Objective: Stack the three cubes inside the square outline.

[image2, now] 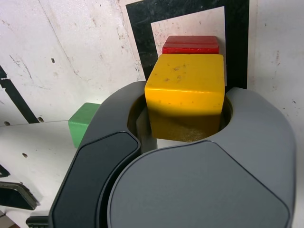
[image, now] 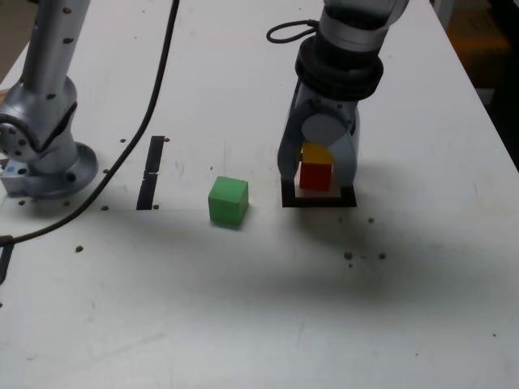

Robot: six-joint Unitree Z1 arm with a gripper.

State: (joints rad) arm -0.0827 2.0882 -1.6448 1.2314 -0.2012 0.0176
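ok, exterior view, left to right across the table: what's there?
Second arm's base → black strip → green cube → square outline, with the red cube inside it.

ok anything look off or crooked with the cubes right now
Nothing much stands out. The gripper is shut on the yellow cube, which sits over the red cube inside the square outline, roughly lined up. The green cube sits upright on the table, outside the outline at the exterior view's left.
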